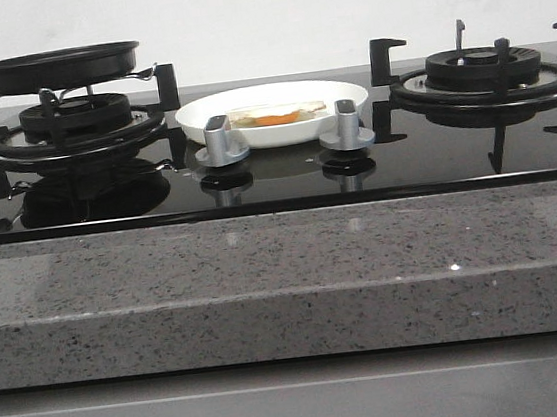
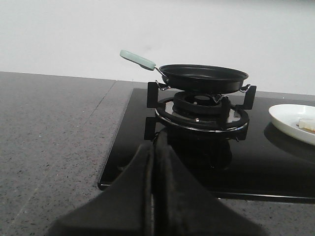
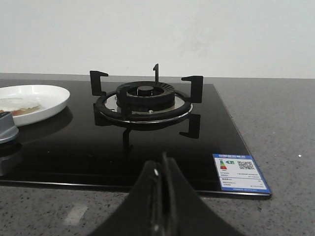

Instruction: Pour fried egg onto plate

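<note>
Fried egg (image 1: 274, 118) lies on white plate (image 1: 346, 90), mid-hob toward bench (image 1: 286, 278) back edge, behind two knobs (image 1: 220, 140). Black frying pan (image 1: 56, 67) sits on burner near back-left corner. Left claw (image 2: 152, 147) pinched closed, empty; right claw (image 3: 160, 169) same.

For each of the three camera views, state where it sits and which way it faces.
Front: low before the counter, facing the plate holding the fried egg; no arm shows.
Left wrist: behind the shut left gripper, facing the frying pan.
Right wrist: behind the shut right gripper, facing the empty burner.
All share the plate.
</note>
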